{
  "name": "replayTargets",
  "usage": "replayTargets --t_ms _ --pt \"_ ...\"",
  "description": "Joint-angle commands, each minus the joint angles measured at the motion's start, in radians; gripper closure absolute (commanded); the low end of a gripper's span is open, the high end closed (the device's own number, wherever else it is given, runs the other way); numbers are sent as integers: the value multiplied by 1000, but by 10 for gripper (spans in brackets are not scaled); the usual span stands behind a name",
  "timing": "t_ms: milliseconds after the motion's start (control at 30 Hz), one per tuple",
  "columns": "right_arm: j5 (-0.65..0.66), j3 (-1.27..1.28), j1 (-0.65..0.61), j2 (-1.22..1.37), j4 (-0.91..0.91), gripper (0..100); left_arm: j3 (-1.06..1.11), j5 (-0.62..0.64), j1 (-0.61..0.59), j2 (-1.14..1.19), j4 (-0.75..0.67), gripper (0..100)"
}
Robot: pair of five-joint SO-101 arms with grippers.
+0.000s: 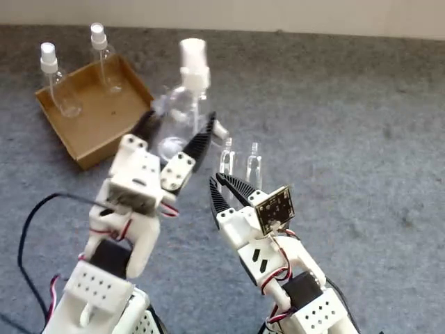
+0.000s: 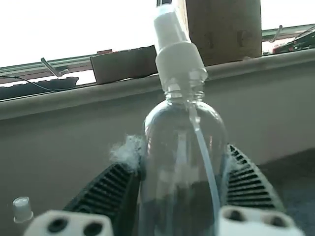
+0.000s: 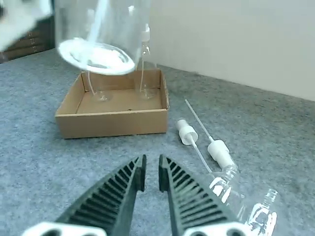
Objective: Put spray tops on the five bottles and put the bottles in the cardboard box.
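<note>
My left gripper (image 1: 175, 136) is shut on a clear bottle (image 1: 177, 115), holding it upright above the carpet just right of the cardboard box (image 1: 87, 149). A white spray top (image 1: 193, 62) sits on its neck. In the left wrist view the bottle (image 2: 182, 162) stands between the black fingers (image 2: 106, 196), under its spray top (image 2: 177, 49). Two capped bottles (image 1: 52, 80) (image 1: 104, 59) stand in the box. Two uncapped bottles (image 1: 227, 160) (image 1: 254, 163) stand just ahead of my right gripper (image 1: 217, 179), which is open by a narrow gap and holds nothing.
Two loose spray tops (image 3: 187, 132) (image 3: 219, 150) with long tubes lie on the grey carpet right of the box (image 3: 113, 120). A pale wall runs along the far edge. Open carpet lies to the right.
</note>
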Motion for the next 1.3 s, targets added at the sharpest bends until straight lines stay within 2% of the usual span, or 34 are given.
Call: replayTargets --t_ms 0,100,200,400,633,733,967,1267 --pt "-8 162 -4 -10 -19 961 -53 6 39 173 -232 899" --pt "-8 162 -2 -10 -19 961 -51 8 41 311 -374 899" --pt "-8 162 -1 -10 -22 961 -48 8 42 456 -453 899" --pt "-8 159 -1 -10 -22 961 -47 8 139 656 -589 899" --pt "-8 159 1 -10 -19 961 -33 9 219 694 -598 899" --pt "-8 159 7 -10 -19 961 -15 9 231 693 -601 899" --pt "-9 159 107 -10 -19 961 5 11 234 693 -601 899" --pt "-9 159 110 -5 -18 961 38 11 271 693 -601 899"
